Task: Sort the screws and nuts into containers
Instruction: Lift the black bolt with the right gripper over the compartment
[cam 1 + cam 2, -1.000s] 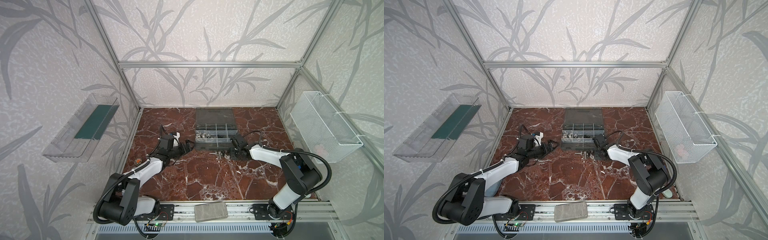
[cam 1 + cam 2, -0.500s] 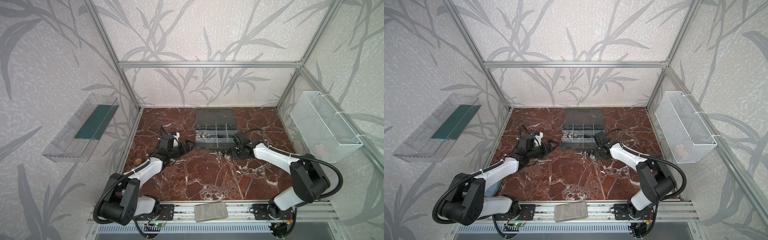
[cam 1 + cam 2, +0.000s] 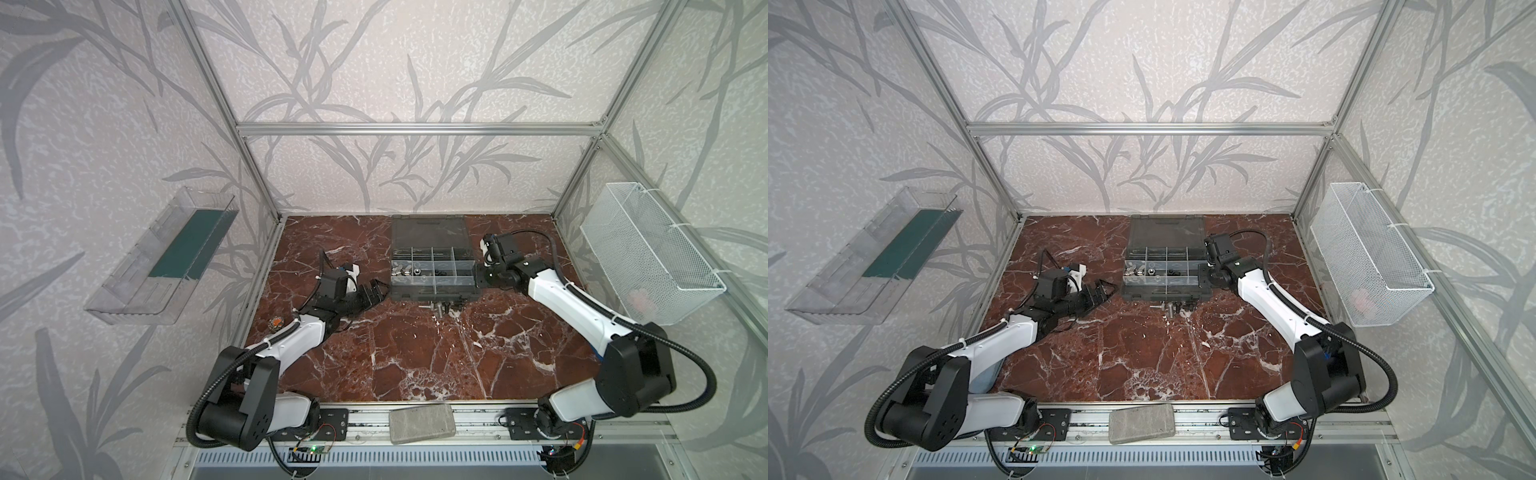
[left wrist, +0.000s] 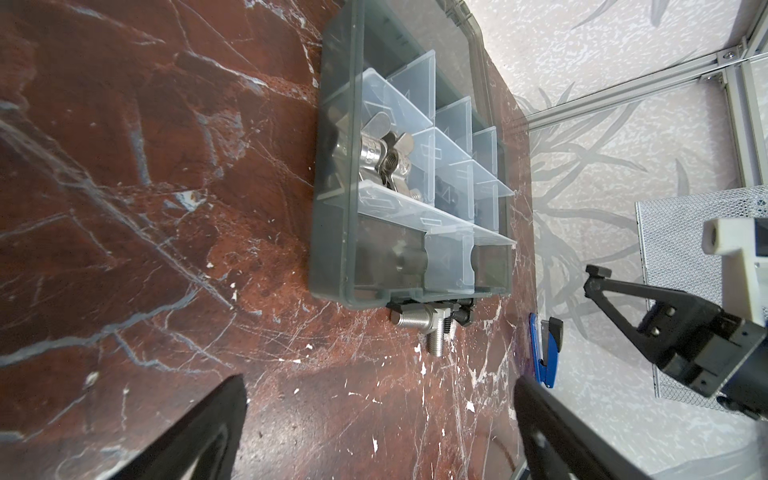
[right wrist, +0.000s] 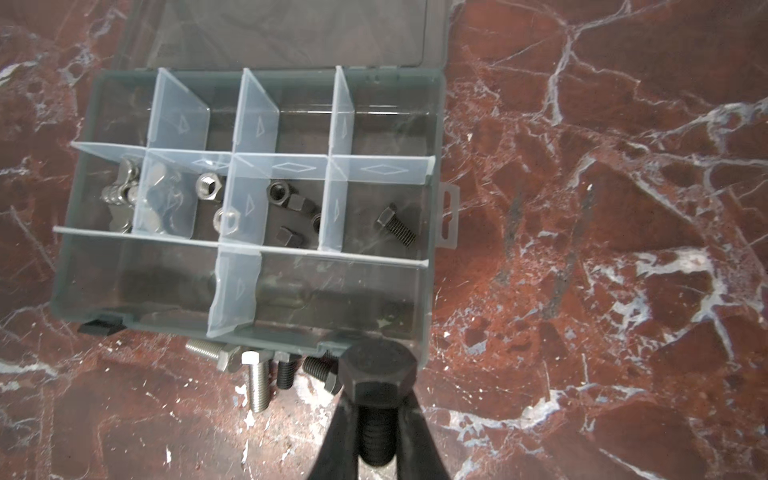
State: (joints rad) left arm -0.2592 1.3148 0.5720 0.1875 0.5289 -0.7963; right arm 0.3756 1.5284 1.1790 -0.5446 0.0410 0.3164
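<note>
The containers are clear-walled cells in a dark grey organizer case (image 3: 434, 293) (image 3: 1165, 296) at the back middle. My right gripper (image 5: 376, 401) is shut on a black hex-head screw (image 5: 377, 372), hovering by the case's right end (image 3: 484, 277) (image 3: 1209, 279). Loose screws (image 5: 257, 382) (image 3: 440, 308), silver and black, lie on the table against the case's front wall. Winged nuts (image 5: 120, 195), silver hex nuts (image 5: 210, 187), black nuts (image 5: 286, 195) and one black screw (image 5: 395, 224) sit in separate middle-row cells. My left gripper (image 4: 378, 415) (image 3: 374, 291) is open and empty, left of the case.
The case's smoky lid (image 3: 430, 230) lies open behind it. A white wire basket (image 3: 648, 253) hangs on the right wall, a clear tray with green base (image 3: 178, 249) on the left wall. A grey block (image 3: 422, 424) rests on the front rail.
My right gripper has lifted from the loose screws in front of the case and swung right and back to the case's right end, still shut on the black screw. The left arm has stayed put.
</note>
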